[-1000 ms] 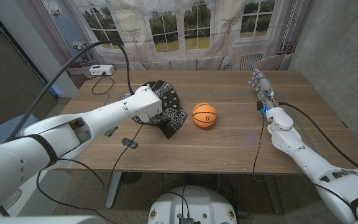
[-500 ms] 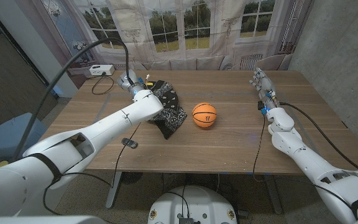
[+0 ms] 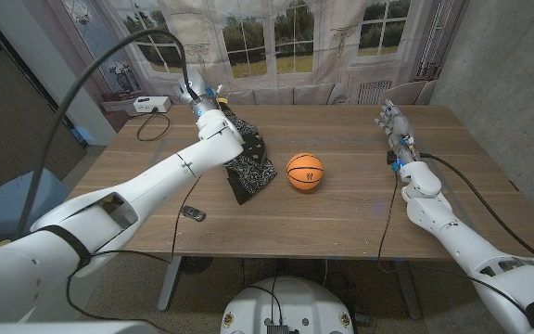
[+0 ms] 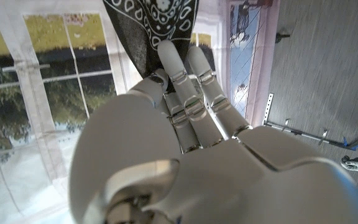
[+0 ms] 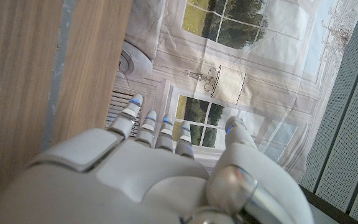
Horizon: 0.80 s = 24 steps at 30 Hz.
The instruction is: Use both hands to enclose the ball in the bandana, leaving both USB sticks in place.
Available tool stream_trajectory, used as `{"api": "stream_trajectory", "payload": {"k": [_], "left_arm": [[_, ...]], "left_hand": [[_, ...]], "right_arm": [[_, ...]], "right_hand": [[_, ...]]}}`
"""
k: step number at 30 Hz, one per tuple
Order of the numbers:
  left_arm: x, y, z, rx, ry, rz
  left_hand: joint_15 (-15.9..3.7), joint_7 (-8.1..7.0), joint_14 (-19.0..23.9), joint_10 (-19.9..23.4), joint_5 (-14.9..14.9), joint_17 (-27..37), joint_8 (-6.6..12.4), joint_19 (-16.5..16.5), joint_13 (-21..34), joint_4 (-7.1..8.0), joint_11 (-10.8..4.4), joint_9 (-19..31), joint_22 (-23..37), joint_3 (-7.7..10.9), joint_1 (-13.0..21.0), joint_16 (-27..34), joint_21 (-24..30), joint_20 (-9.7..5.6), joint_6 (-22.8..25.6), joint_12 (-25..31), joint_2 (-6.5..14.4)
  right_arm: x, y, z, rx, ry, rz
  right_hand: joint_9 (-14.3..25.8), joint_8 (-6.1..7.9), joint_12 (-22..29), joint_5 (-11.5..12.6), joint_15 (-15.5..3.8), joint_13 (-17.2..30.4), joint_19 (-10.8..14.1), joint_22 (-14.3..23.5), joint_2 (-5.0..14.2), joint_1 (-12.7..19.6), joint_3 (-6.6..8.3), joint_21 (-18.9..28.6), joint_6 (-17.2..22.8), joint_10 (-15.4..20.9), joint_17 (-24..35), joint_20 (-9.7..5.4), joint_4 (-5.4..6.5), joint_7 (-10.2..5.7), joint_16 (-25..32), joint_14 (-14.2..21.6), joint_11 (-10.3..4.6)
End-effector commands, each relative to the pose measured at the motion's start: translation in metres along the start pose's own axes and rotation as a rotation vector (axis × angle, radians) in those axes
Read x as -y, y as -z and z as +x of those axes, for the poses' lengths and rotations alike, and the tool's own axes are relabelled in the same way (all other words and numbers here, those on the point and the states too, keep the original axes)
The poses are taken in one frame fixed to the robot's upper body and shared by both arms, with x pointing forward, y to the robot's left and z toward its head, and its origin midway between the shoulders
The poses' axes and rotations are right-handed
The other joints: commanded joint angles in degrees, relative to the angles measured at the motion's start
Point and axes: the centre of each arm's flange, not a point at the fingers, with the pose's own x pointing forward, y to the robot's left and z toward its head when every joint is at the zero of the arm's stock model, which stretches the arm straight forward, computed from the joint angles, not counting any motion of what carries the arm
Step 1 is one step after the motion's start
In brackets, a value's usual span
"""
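The desk (image 3: 341, 209) carries the bandana (image 3: 251, 165) left of centre, one end lifted, pinched by the left hand (image 3: 196, 96) near the far edge. It looks soft and limp; corners suit gripping. The ball (image 3: 305, 173), mid-desk, looks light and prone to rolling. The right hand (image 3: 392, 125) waits empty, fingers spread, near the right edge.

Your left hand (image 3: 196, 94) is raised over the table's (image 3: 341, 199) far left part, gripping the bandana (image 3: 248, 162), which hangs from it down to the tabletop. The ball (image 3: 305, 173) sits on the table just right of the bandana's lower end, near the middle. A USB stick (image 3: 192, 213) lies near the front edge, left of and nearer you than the bandana. Your right hand (image 3: 392, 125) is well right of the ball, toward the far right side.
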Motion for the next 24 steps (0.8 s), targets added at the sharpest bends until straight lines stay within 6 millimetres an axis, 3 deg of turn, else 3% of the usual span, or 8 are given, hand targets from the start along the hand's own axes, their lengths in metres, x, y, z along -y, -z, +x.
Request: {"api": "stream_trajectory", "payload": {"k": [1,12,24], "left_arm": [[-0.039,-0.047,0.022,0.100,-0.062,-0.054],[-0.061,-0.093,0.042,0.204,-0.022,-0.140],[-0.073,-0.161,0.057,0.318,0.013,-0.129]], "left_hand": [[-1.34,0.25,0.1,0.9,0.1,0.9,0.74,-0.1,22.1,0.30,-0.91,1.0,0.1,0.10,0.3,0.5,1.3,-0.28,0.0,10.0,0.7],[-1.29,0.15,0.0,0.5,0.0,2.1,1.16,-0.8,23.8,0.28,-0.92,1.9,0.1,0.20,0.3,0.4,2.7,-0.57,-0.3,10.3,0.5],[-1.29,-0.25,-0.6,0.2,0.0,3.1,1.15,-1.9,25.4,0.41,-1.32,2.1,-0.1,0.36,0.0,0.0,3.9,-0.60,-0.6,10.5,0.4]], "right_arm": [[0.007,-0.006,-0.005,0.020,0.008,-0.001],[0.014,-0.011,-0.014,0.014,0.023,-0.017],[0.018,-0.008,-0.025,0.019,0.032,-0.005]], "right_hand": [[0.3,0.45,-0.1,0.3,0.05,0.3,0.5,0.3,0.20,0.1,0.49,0.4,1.6,0.6,0.1,0.11,0.10,0.38,0.0,0.5,-0.02],[0.3,1.07,0.1,0.4,-0.25,0.3,1.1,0.3,1.17,2.2,1.72,0.5,4.0,1.4,-0.1,-0.13,-0.89,1.30,0.1,1.2,0.20],[0.4,1.37,0.4,0.2,-0.36,0.4,1.4,0.2,1.69,3.9,2.70,0.6,5.7,2.6,-0.2,-0.12,-1.59,1.68,0.2,1.9,0.35]]}}
